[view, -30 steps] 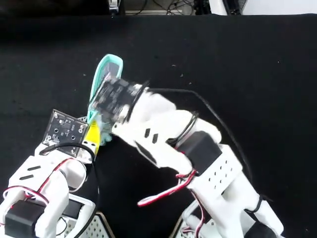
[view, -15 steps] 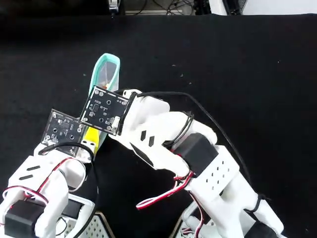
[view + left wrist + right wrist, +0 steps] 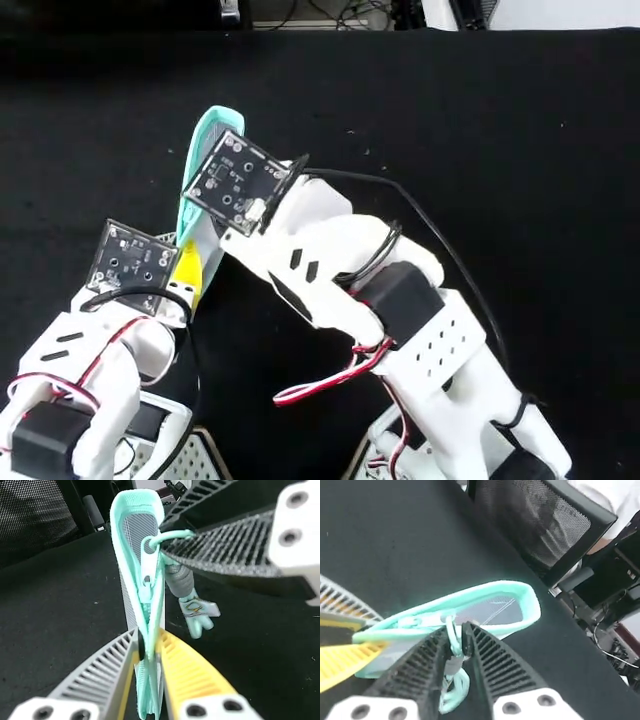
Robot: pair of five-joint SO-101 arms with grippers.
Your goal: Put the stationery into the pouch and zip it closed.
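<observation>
There is one pouch (image 3: 207,150), one table (image 3: 480,140) and two arms. The mint pouch with a grey mesh side is being held on edge above the black table, left of the table's middle, running from the near edge toward the far edge. The left arm is reaching in from the near left corner. The left fingers (image 3: 187,672), one grey and one yellow, are pressing together on the pouch's near end. The right arm is bending in from the near edge over the pouch's top. The right fingers (image 3: 492,662) are pinching the mint pull cord (image 3: 172,534) of the zipper slider (image 3: 146,565), which is sitting just ahead of the left fingers. One small charm (image 3: 196,611) is hanging beside the pouch.
</observation>
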